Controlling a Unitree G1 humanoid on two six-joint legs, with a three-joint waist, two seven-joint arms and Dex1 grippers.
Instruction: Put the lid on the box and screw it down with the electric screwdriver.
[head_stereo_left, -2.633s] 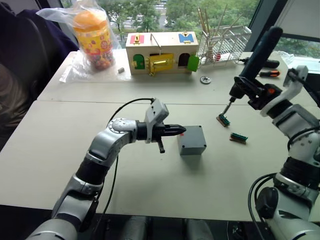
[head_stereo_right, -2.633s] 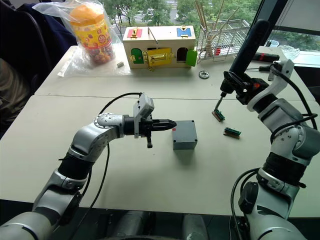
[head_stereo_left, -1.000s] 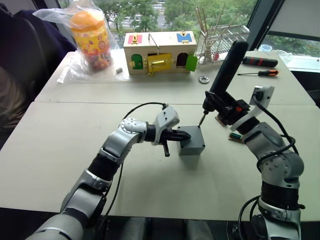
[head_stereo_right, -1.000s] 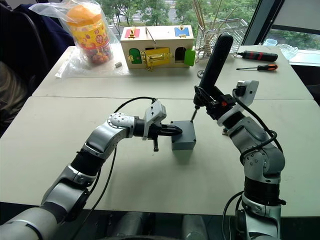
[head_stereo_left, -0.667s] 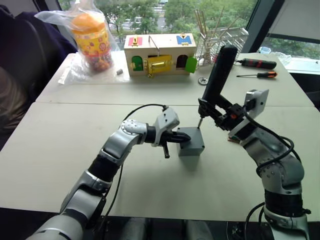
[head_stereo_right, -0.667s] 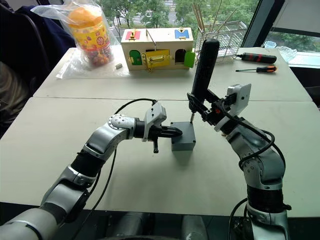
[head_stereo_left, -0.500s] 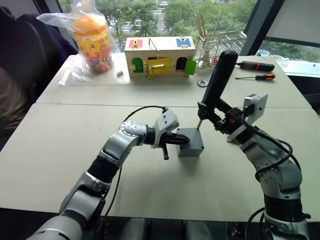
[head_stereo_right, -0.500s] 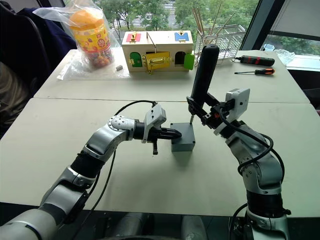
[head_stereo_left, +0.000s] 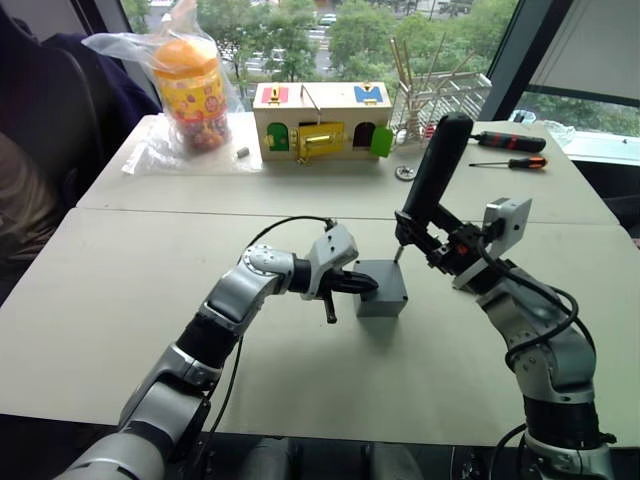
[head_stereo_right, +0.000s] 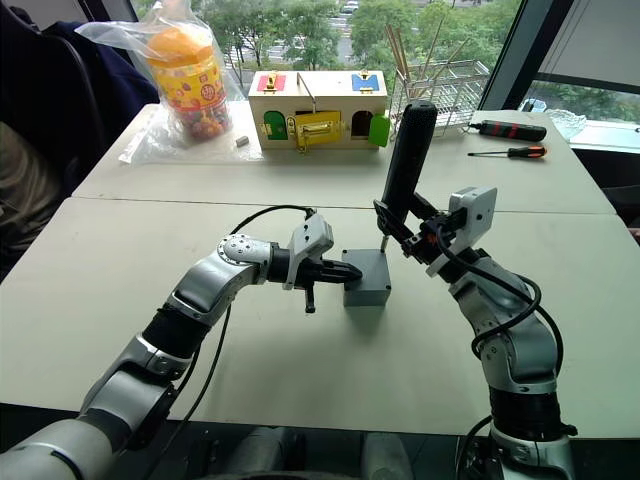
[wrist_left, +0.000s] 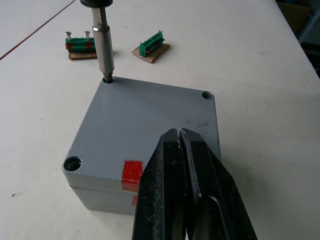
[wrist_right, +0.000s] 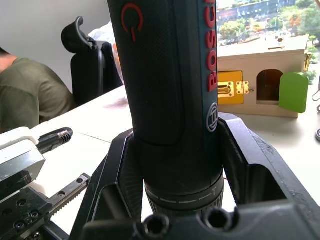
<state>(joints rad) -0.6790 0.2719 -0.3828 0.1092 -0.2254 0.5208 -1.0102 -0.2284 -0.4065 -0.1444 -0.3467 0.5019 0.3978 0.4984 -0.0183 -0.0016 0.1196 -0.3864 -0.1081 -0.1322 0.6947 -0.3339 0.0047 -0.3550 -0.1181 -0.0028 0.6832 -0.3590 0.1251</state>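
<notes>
The grey box (head_stereo_left: 381, 297) stands mid-table with the lid (wrist_left: 150, 122) seated on it; a red mark runs over the lid's edge onto the box's side. My left gripper (head_stereo_left: 370, 285) is shut and empty, its tip resting on the lid's left edge beside that mark, as the left wrist view shows (wrist_left: 179, 137). The black electric screwdriver (head_stereo_left: 435, 170) stands nearly upright, with my right gripper (head_stereo_left: 441, 238) shut on its lower body (wrist_right: 172, 100). The screwdriver's metal bit (wrist_left: 103, 45) sits in the lid's far corner hole. Two other corner holes show open.
Two green terminal blocks (wrist_left: 152, 45) lie just right of the box. At the back stand a wooden box with coloured doors (head_stereo_left: 320, 120), an orange jar in a plastic bag (head_stereo_left: 190, 85), a wire rack (head_stereo_left: 445, 85) and two hand screwdrivers (head_stereo_left: 510, 140). A seated person (wrist_right: 30, 107) is at the left.
My right arm swung the screwdriver left from the terminal blocks and set its bit into the lid's far corner hole. My left gripper closed in to touch the box. The head camera shifted.
</notes>
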